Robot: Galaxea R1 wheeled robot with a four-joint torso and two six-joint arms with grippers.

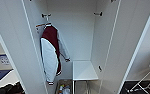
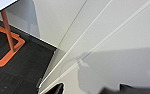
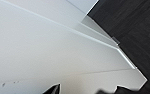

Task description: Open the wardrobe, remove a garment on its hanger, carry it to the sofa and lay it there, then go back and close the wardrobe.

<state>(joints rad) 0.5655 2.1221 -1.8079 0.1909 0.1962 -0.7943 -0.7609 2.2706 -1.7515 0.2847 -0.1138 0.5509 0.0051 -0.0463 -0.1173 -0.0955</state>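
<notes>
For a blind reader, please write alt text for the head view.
The white wardrobe stands open; a maroon jacket with white sleeves hangs on an orange-brown hanger inside, left. A white shelf sits low on the right.

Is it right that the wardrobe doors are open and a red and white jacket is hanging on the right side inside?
Not quite. The head view shows the wardrobe open, but the maroon jacket with white sleeves hangs on the left side inside, on an orange-brown hanger. The hook on the right wall is bare.

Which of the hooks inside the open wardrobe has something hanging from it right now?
The left wall hook: the maroon jacket on its orange-brown hanger hangs there. The right wall hook is bare.
</notes>
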